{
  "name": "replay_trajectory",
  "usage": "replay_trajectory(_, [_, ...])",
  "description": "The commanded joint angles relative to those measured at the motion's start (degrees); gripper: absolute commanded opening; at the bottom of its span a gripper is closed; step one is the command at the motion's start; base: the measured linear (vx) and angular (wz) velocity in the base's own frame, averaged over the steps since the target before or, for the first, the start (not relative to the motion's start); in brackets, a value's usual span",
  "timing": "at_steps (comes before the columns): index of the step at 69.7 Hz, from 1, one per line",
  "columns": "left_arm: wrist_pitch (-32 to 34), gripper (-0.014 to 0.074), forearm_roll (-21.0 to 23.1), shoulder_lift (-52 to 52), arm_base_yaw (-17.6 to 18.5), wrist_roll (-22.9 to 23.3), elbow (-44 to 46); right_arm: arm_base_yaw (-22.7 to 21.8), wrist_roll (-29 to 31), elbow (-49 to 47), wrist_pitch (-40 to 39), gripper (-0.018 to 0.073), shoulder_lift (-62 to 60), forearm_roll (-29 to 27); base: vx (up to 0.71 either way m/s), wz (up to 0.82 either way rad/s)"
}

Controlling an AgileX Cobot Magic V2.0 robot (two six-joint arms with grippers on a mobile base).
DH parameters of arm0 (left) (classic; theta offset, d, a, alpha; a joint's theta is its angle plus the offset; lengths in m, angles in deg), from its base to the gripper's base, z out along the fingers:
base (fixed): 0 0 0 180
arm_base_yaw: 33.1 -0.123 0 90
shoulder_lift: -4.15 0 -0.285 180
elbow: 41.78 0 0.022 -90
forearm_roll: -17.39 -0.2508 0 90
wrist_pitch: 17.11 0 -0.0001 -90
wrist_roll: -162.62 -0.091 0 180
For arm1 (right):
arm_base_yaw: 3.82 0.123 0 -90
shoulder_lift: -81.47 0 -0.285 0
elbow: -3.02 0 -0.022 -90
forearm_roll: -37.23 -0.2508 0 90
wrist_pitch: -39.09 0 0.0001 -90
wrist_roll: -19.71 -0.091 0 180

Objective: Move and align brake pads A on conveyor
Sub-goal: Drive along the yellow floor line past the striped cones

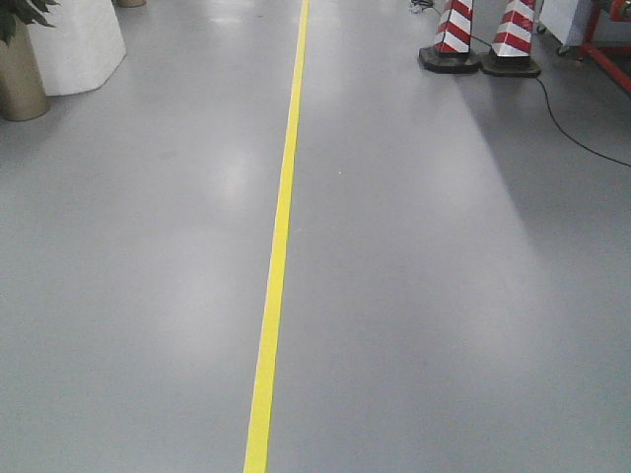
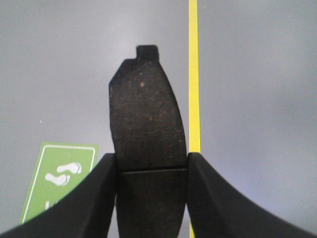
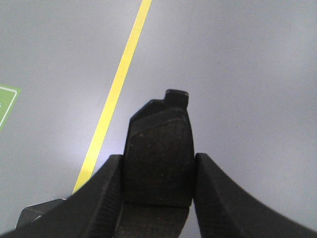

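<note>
Front view: grey floor with a yellow line running straight ahead. A pot sits far left of the line and striped cones far right of it. We see no conveyor in any view.

Left wrist: the left gripper is clamped on the left pad, jaws pinching its two long edges by the groove. The long axis runs straight out from the hand, tab end outermost, parallel to the line just to its right. A green sign lies left of the line.

Right wrist: the right gripper is likewise clamped on the right pad, tab outermost, with the line to its left.

We judge both pads are being carried. With the belt unseen, we cannot tell which arm is nearer to it. Each pad already points away from its hand, so setting down looks like a straight lowering.
</note>
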Motion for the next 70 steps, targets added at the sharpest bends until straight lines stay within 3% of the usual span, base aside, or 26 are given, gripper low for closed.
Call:
replay_trajectory(1, [2.9,-0.0006,-1.9,0.4,0.1,0.4,1.4,0.0,0.0,-1.5,-3.3,-0.0007,0.1,0.0,0.58,0.02])
replay_trajectory(70, [2.9,-0.0006,-1.9,0.4,0.1,0.4,1.4,0.0,0.0,-1.5,-3.1,-0.0007,0.1,0.0,0.67,0.0])
